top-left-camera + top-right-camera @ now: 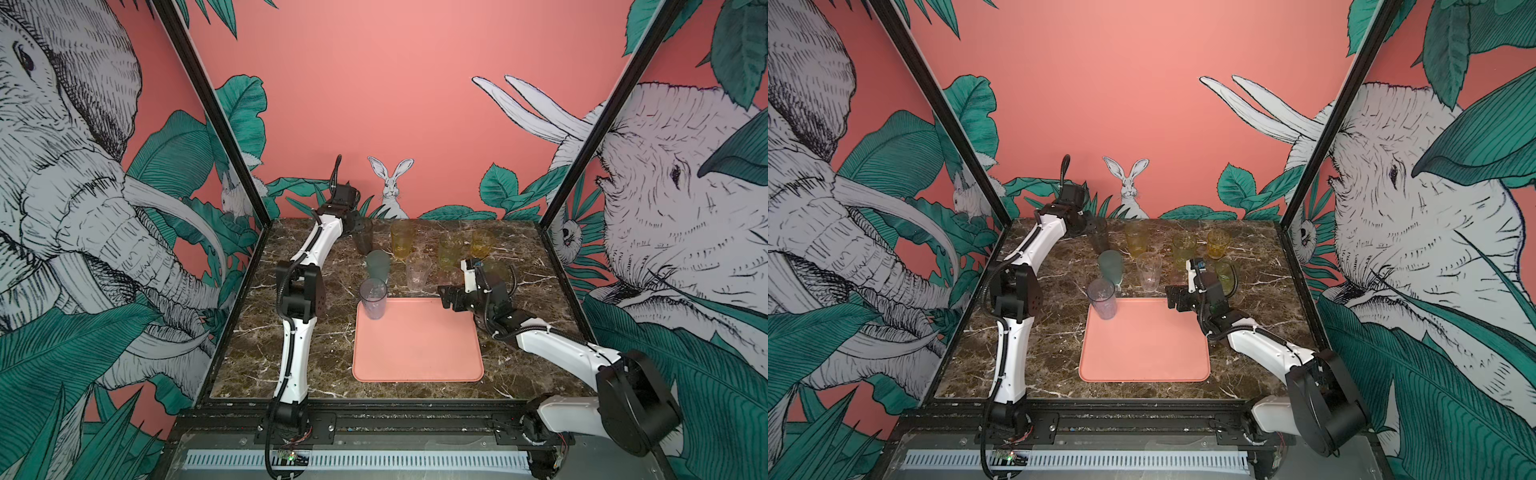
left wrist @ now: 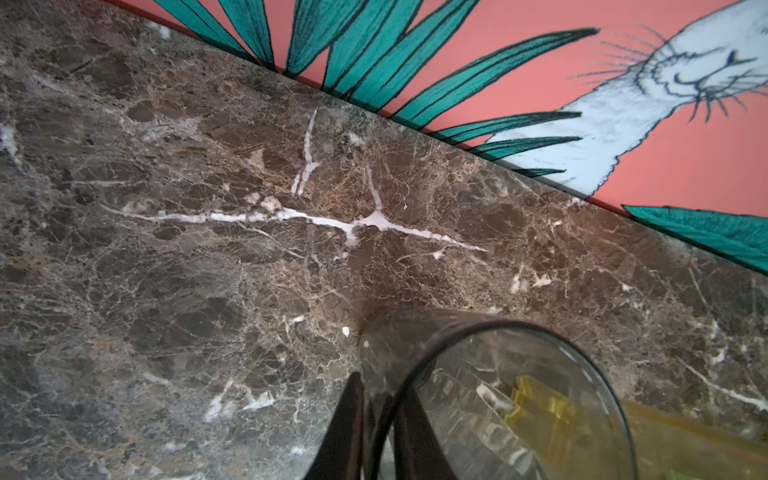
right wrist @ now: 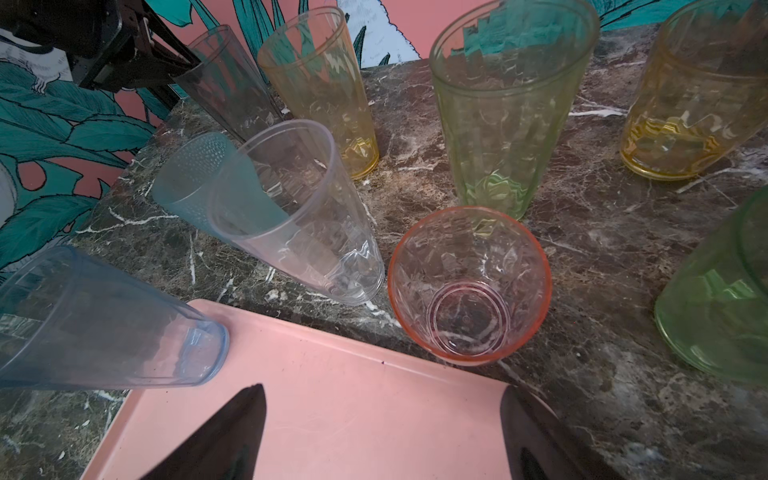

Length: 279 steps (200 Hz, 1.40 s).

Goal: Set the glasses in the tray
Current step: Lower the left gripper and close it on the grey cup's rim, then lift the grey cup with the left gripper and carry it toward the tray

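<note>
Tray [image 1: 417, 345] lies flat on marble tabletop [image 1: 249, 332], nearest front edge, approx. centred betw. both arms. Bluish glass [image 1: 373, 298] stands upright inside tray at far-L corner, base within rim. Other eight glasses stand upright on tabletop beyond tray. R gripper [image 1: 445, 296] hangs over tray's far-R corner, jaws spread wide, nothing betw. them; R wrist view shows bare tray surface betw. its fingers [image 3: 232, 432]. Just past tray's far rim: pink glass [image 3: 469, 286], short, directly ahead of R gripper. Clear glass [image 1: 417, 270], tall, stands to L of pink glass. Teal-grey glass [image 1: 377, 264] stands further L, just behind bluish glass. Short green glass [image 3: 719, 307] sits to R of R gripper, partly hidden by R arm in both top views. Next row back: tall green glass [image 1: 451, 249] behind pink glass, short amber glass [image 1: 482, 243] to its R, tall amber glass [image 1: 402, 239] to its L. Smoky grey glass [image 1: 363, 241] stands at far-L end of group, near rear wall [image 1: 415, 124]. L gripper [image 2: 380, 395] is on this glass: one finger inside rim, one outside, jaws drawn nearly together, clamping glass wall.
</note>
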Tool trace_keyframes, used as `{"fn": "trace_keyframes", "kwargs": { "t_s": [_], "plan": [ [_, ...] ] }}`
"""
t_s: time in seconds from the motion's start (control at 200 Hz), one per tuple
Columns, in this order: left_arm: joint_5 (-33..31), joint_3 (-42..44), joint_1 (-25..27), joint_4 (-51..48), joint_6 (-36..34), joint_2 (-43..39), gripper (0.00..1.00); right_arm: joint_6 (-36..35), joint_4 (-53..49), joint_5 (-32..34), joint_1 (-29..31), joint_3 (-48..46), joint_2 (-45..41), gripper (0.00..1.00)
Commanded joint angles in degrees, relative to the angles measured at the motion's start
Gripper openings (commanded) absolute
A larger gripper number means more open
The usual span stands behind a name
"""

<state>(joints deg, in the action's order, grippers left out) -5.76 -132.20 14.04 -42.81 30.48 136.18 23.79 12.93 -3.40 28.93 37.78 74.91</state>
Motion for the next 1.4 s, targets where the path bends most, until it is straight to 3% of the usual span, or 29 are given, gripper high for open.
{"fn": "trace_keyframes", "kwargs": {
  "t_s": [0.0,0.295,0.785,1.39],
  "plan": [
    [-0.04,-1.74,-0.24,-0.51,0.45,-0.63,0.11,-0.06,0.9,0.96,-0.09,1.27,-0.65,0.9],
    [-0.43,0.94,-0.34,-0.88,-0.81,-3.85,0.04,-0.06,0.54,0.8,-0.11,1.42,-0.46,0.9],
    [-2.77,13.66,-1.36,-2.73,-5.77,-18.74,0.0,0.12,0.34,0.5,-0.1,1.6,-0.34,0.9],
    [-4.93,23.16,-1.12,-23.85,-11.87,-41.12,0.0,0.99,0.47,-0.21,-0.03,1.43,-1.13,0.9]
  ]
}}
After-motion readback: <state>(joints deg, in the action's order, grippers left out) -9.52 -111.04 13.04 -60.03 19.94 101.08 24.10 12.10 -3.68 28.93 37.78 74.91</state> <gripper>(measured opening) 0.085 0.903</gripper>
